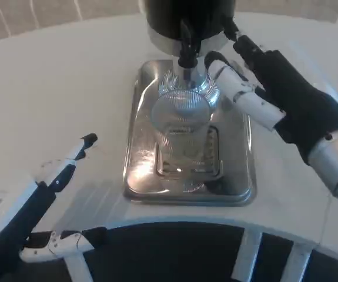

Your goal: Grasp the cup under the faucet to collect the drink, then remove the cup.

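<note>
A clear ribbed cup (pixel 183 126) stands upright on a shiny metal drip tray (pixel 239 182), directly below the black faucet (pixel 186 44) of a dark dispenser (pixel 169 14). My right hand (pixel 268 88) reaches in from the right. Its white finger is well above the cup, with the tip just right of the faucet. Another finger points up toward the dispenser, away from the cup, so nothing is held. My left hand (pixel 51 182) hovers at the lower left, fingers apart and holding nothing, well off the tray.
The white table (pixel 51 88) stretches left of the tray. Its curved front edge (pixel 186 226) runs just below the tray, with dark floor beyond. The dispenser body blocks the space behind the cup.
</note>
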